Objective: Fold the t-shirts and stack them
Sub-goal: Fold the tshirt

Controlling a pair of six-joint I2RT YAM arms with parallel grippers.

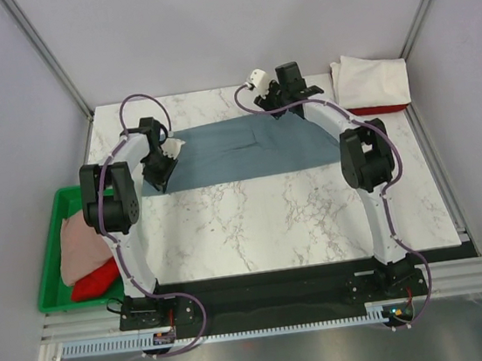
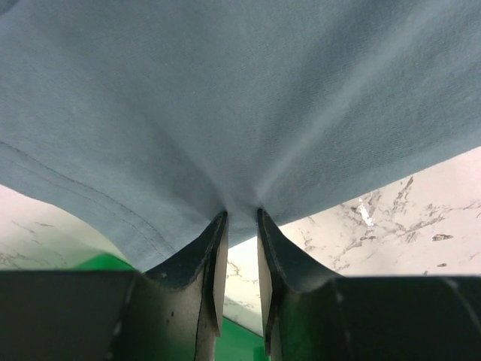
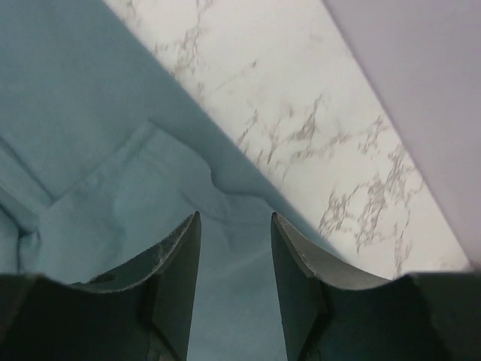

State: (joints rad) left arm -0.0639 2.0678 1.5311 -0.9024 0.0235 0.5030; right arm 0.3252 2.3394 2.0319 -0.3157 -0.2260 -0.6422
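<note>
- Slate blue-grey shirt (image 1: 246, 149) spread as a long band over the far half of the worktop (image 1: 298, 217), long axis running left to right.
- At its near-left end: left fingers (image 2: 210, 248) slightly parted at a fold of cloth by the hem, fabric pulled up into a tent over the marble.
- At its far edge, right of middle: right fingers (image 3: 180, 256) parted, poised over a sleeve fold just inside the cloth's border, gripping nothing.
- Probably next: close the left pair on the hem; each arm already nearest its own end.
- Elsewhere: white shirt (image 1: 371, 81) folded atop a red shirt (image 1: 382, 110) at the far right corner; pink shirt (image 1: 82, 244) heaped in the green tray (image 1: 48, 275) on the left.
</note>
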